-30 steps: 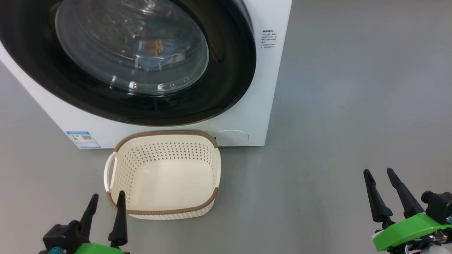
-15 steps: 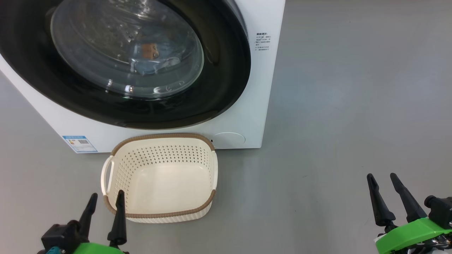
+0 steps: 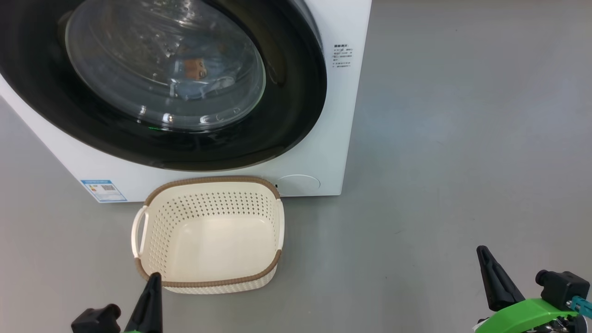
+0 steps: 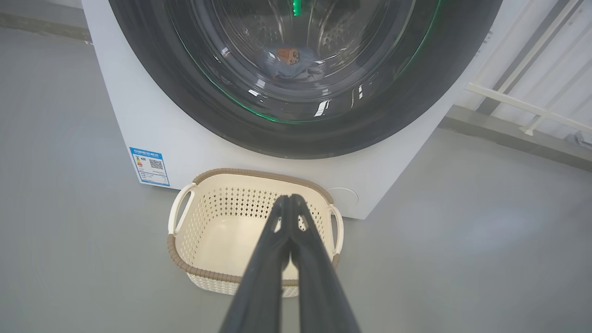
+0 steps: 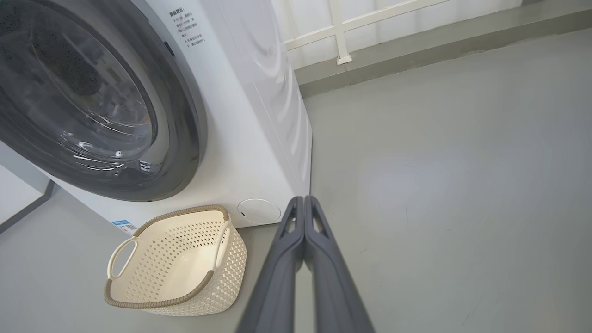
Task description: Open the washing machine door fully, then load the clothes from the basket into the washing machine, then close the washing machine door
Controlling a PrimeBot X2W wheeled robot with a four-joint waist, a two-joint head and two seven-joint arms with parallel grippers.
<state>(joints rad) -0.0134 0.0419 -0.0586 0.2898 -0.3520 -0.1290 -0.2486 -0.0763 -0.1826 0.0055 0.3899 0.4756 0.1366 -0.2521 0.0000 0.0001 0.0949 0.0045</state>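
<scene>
The white washing machine (image 3: 323, 138) stands ahead with its black round door (image 3: 286, 115) closed against the front. Behind the glass window lie the blue clothes (image 3: 196, 74) with an orange-brown bear face, seen too in the left wrist view (image 4: 289, 58). The cream basket (image 3: 208, 277) sits on the floor before the machine with nothing in it. My left gripper (image 3: 154, 276) is shut at the basket's near left corner, above it; its fingers (image 4: 289, 203) press together. My right gripper (image 3: 482, 252) is shut far to the right over bare floor, fingers (image 5: 303, 203) together.
A blue label (image 3: 102, 189) and a round service cap (image 3: 298, 184) mark the machine's lower front. Grey floor (image 3: 462, 138) spreads to the right. A white railing (image 5: 342, 27) and wall stand behind the machine.
Both grippers have gone from open to shut and dropped lower in the head view. The camera shifted slightly, so the machine and basket sit a little further left.
</scene>
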